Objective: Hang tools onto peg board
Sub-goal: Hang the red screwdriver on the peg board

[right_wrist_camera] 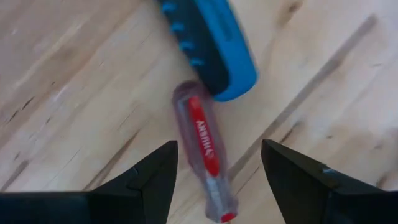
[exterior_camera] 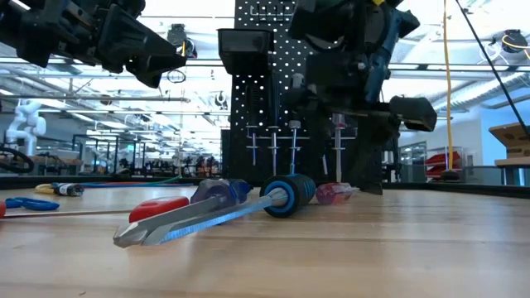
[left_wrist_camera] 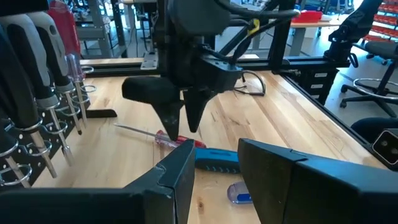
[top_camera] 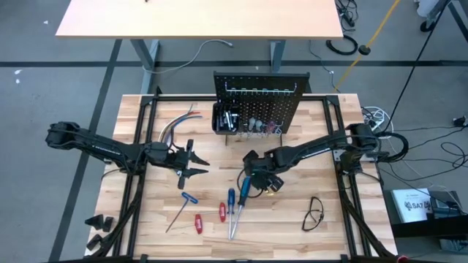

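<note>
From above I see the black peg board [top_camera: 259, 98] standing upright at the far middle of the wooden table [top_camera: 146, 212], several tools already hung on it, with my left gripper [top_camera: 191, 162] hanging spread and empty over bare wood and my right gripper [top_camera: 257, 184] low over the loose tools in front of the board. My right wrist view shows what lies between my parted, empty right fingers [right_wrist_camera: 152, 177]: a clear-handled screwdriver with a red core [right_wrist_camera: 204, 149] lying flat, its top just beside the butt of a blue-and-black screwdriver handle [right_wrist_camera: 208, 46]. There is white lettering along the red core, but I cannot read it.
</note>
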Motion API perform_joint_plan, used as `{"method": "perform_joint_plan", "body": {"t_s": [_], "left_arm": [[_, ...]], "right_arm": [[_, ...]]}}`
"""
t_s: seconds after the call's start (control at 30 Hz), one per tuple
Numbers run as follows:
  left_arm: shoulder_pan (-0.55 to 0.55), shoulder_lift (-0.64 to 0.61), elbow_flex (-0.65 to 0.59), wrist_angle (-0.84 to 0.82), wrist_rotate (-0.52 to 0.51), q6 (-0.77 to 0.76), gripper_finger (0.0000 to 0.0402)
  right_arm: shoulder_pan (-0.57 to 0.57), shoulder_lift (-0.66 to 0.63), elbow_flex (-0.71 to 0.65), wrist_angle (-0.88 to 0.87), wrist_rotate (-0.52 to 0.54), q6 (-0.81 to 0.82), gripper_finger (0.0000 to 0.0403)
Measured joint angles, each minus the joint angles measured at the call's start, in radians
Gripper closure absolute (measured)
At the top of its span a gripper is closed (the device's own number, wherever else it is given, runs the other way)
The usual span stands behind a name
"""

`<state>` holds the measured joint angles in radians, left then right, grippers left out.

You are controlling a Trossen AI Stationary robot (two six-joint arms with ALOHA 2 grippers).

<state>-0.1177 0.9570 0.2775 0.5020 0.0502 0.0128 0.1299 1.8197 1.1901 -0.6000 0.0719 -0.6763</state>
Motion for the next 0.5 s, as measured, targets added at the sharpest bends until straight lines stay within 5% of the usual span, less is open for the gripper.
{"method": "perform_joint_plan", "body": {"t_s": [0.5], "left_arm": [[0.000, 0.000, 0.000, -0.013, 0.000, 0.018, 0.0272]], "right_arm": [[-0.039, 0.052, 0.049, -0.083, -0.074, 0.000, 0.0179]]}}
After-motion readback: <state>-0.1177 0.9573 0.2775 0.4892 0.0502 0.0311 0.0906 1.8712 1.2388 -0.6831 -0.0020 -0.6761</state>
